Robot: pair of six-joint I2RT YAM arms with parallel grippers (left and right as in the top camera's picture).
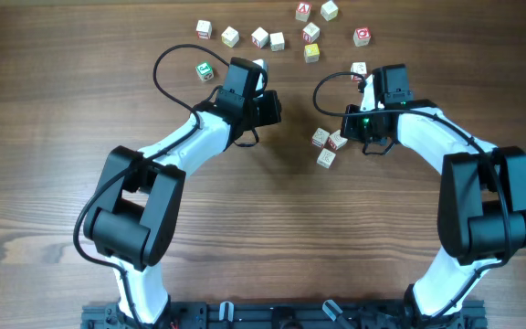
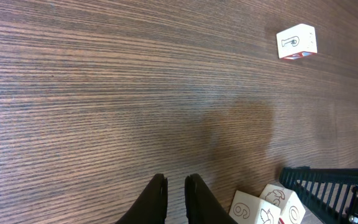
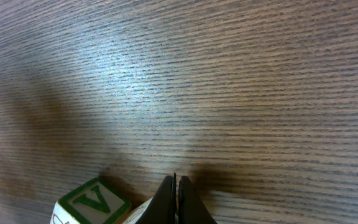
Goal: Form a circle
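Observation:
The circle (image 1: 328, 144) is a tight cluster of three small white cubes with red print, at the table's middle right. My right gripper (image 1: 345, 131) sits right beside its upper right edge. In the right wrist view the right gripper (image 3: 176, 186) is shut and empty, low over the wood, with a green V cube face (image 3: 92, 202) just to its left. My left gripper (image 1: 275, 108) hovers left of the cluster. In the left wrist view the left gripper (image 2: 176, 193) is closed to a narrow slit with nothing in it, and the cluster's cubes (image 2: 257, 208) lie to its right.
Several loose cubes (image 1: 260, 37) lie scattered along the far edge, one yellow (image 1: 311, 52). A green-faced cube (image 1: 205, 70) sits left of the left arm. A single cube (image 1: 359, 68) lies behind the right wrist, and a lone white cube (image 2: 297, 42) shows in the left wrist view.

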